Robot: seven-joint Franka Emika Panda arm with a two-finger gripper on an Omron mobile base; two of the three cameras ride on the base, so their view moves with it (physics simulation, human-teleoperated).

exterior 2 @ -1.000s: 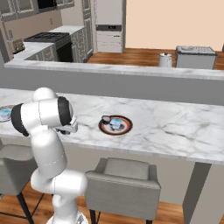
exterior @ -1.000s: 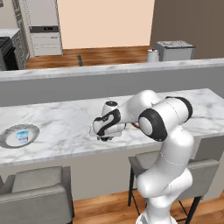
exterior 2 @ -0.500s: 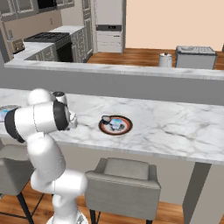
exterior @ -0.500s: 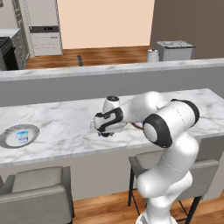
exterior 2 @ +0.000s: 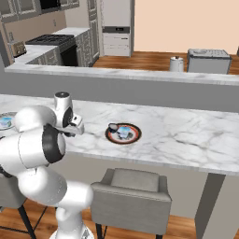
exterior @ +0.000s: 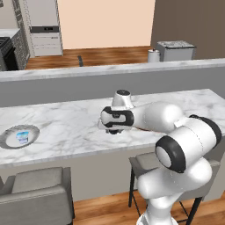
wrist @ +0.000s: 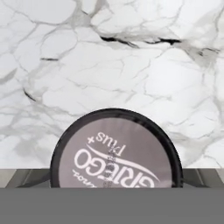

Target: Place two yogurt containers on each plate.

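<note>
Now the arm point(exterior: 162, 118) reaches out low over the marble counter point(exterior: 70, 127), its hand pointing down at the counter's middle stretch, nearer the front edge than the back. In the hand view a dark round cup point(wrist: 116, 151) with a pale lid printed in white lettering sits directly under the gripper point(wrist: 116, 177), against the bare marble. The finger tips are hidden behind the cup and the grey band, so whether they pinch the cup or merely straddle it cannot be told; nor can it be told whether the cup rests on the counter or hangs above it.

From the left base view the gripper point(exterior: 115, 130) hangs just over the counter, and the cup itself is too small to make out beneath it.

Toward the left end of the counter lies the grey plate point(exterior: 9, 139), with one light blue and white cup point(exterior: 22, 137) standing on it. In the right base view this plate point(exterior 2: 9, 115) peeks out behind the robot's shoulder at the left edge of the picture.

Further right along the counter, well apart from the gripper point(exterior 2: 74, 132), lies the brown-rimmed plate point(exterior 2: 112, 138). It carries a second blue and white cup point(exterior 2: 124, 133) and, just beside it toward the left, a second dark cup point(exterior 2: 113, 127).

Two grey stools point(exterior 2: 130, 193) stand tucked under the counter's front edge.
</note>
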